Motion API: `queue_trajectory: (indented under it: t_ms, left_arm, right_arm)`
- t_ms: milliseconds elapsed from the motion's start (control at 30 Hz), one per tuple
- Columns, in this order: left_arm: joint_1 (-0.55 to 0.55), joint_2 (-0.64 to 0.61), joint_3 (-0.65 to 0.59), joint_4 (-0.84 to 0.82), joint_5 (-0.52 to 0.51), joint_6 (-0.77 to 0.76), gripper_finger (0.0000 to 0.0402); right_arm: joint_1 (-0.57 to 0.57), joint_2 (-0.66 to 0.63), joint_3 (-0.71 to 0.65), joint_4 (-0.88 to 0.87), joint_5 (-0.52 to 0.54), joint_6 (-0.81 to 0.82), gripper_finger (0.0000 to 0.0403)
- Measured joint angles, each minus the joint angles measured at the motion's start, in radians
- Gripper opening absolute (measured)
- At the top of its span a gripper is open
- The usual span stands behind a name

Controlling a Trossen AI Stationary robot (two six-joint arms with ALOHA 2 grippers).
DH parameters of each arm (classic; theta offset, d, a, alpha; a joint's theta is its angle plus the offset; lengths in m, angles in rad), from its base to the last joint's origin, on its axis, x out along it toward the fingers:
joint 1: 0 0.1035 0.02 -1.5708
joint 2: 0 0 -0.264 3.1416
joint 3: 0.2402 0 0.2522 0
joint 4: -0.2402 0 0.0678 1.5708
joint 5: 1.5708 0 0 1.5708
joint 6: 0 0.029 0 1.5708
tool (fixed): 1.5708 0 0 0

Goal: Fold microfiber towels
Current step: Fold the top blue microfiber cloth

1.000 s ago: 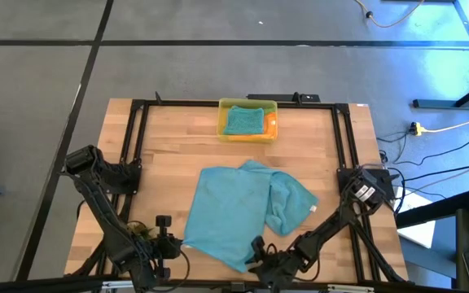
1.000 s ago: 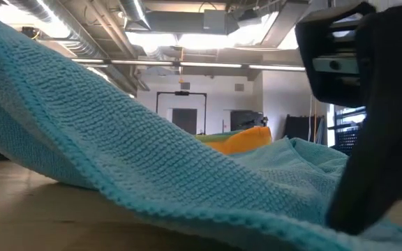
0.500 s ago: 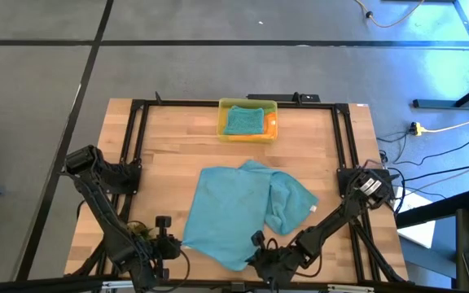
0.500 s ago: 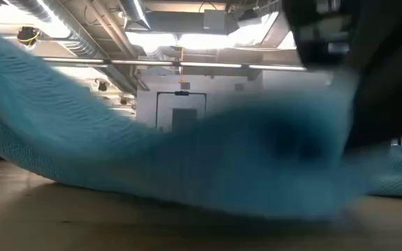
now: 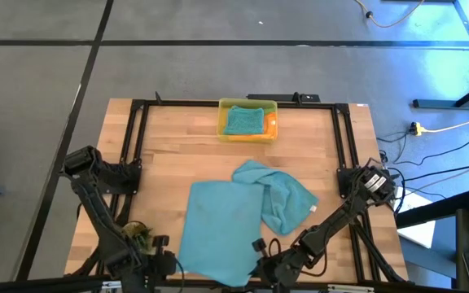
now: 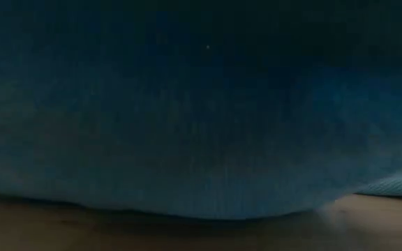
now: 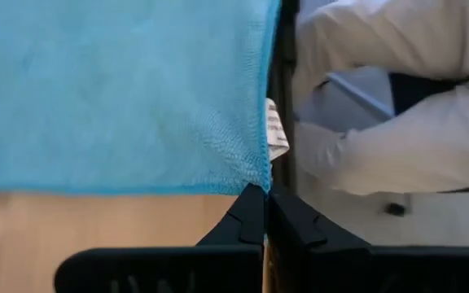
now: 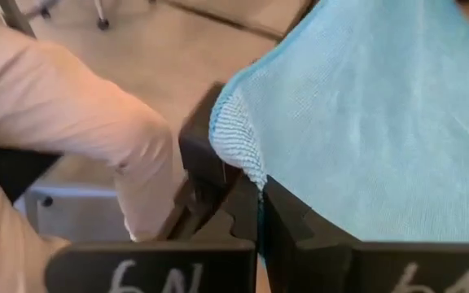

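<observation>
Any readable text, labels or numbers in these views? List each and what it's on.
"6N": white marks on the right hand, partly cut off by the picture's edge; a second mark beside it is too cut off to read.
Care tag on the teal towel: print too small to read.
Nothing else legible.

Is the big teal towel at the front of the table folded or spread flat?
Spread, not folded: the teal towel lies as one flat sheet, its near corners pinched by the left gripper and right gripper.

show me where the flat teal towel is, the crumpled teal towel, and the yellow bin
flat teal towel [image 5: 218, 228], high view, middle of its spread surface.
crumpled teal towel [image 5: 287, 199], high view, on the bunched folds beside the flat one.
yellow bin [image 5: 247, 103], high view, on its far rim.
</observation>
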Motion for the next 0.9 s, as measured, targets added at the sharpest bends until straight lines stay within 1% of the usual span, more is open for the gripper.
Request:
queue_trajectory:
  t_ms: [167,267,333,400,467,567,633,700,800,900]
  left_arm:
    - [0.007,0.0,0.0,-0.001,-0.074,0.09,0.0]
    - [0.024,0.0,0.0,-0.024,-0.104,0.168,0.0]
    - [0.032,-0.004,0.0,-0.066,-0.157,0.219,0.0]
    - [0.04,-0.016,0.0,-0.115,-0.198,0.228,0.0]
    - [0.043,-0.037,-0.01,-0.146,-0.214,0.217,0.0]
    - [0.043,-0.075,-0.074,-0.148,-0.213,0.203,0.0]
    - [0.057,-0.099,-0.131,-0.141,-0.193,0.182,0.0]
    - [0.08,-0.133,-0.191,-0.106,-0.19,0.18,0.0]
    - [0.131,-0.187,-0.266,-0.087,-0.192,0.191,0.0]
    - [0.194,-0.254,-0.335,-0.076,-0.217,0.234,0.0]
  right_arm:
    - [0.001,-0.003,0.0,0.068,-0.004,-0.007,0.0002]
    - [-0.012,-0.006,0.0,0.046,0.013,0.015,0.0002]
    - [-0.028,-0.01,-0.013,0.052,0.017,0.015,0.0002]
    - [-0.047,-0.03,-0.054,0.09,0.02,0.018,0.0001]
    - [-0.063,-0.065,-0.124,0.178,0.022,0.037,0.0001]
    - [-0.083,-0.129,-0.294,0.413,0.031,0.063,0.0001]
    - [-0.092,-0.161,-0.413,0.549,0.062,0.074,0.0001]
    - [-0.102,-0.187,-0.508,0.648,0.104,0.097,0.0001]
    - [-0.121,-0.209,-0.605,0.739,0.152,0.139,0.0001]
    - [-0.153,-0.211,-0.653,0.783,0.16,0.171,0.0001]
